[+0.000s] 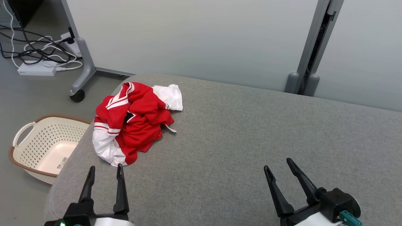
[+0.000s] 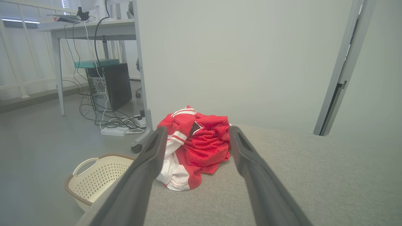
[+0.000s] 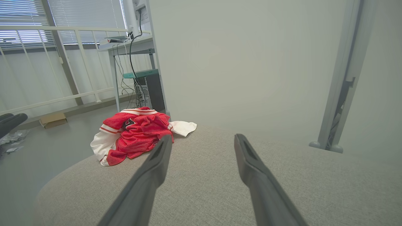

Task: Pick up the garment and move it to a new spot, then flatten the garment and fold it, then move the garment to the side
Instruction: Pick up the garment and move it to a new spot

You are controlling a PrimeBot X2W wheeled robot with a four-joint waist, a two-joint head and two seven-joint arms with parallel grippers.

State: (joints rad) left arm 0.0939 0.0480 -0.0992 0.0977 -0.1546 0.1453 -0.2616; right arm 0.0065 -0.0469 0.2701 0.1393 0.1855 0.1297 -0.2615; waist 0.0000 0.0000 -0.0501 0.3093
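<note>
Crumpled red-and-white fabric garment (image 1: 132, 122) lies bunched at the left end of the grey upholstered bench top (image 1: 238, 141), the heap running roughly near-left to far-right. Left gripper (image 1: 105, 167) is spread wide, empty, just short of the near hem and pointing at it. Right gripper (image 1: 277, 164) is wide and empty too, well apart to the right, so the left arm looks best placed for the pickup.

A cream laundry basket (image 1: 34, 142) sits on the floor (image 1: 19, 100) just beside the gray padded surface (image 1: 235, 141). Beyond it, tangled cables (image 1: 40, 50) and a white power box (image 1: 36, 69) lie by the wheeled foot (image 1: 82, 73) of the pale partition (image 1: 188, 37); a black computer tower (image 2: 114, 84) stands under a desk (image 2: 88, 26).
</note>
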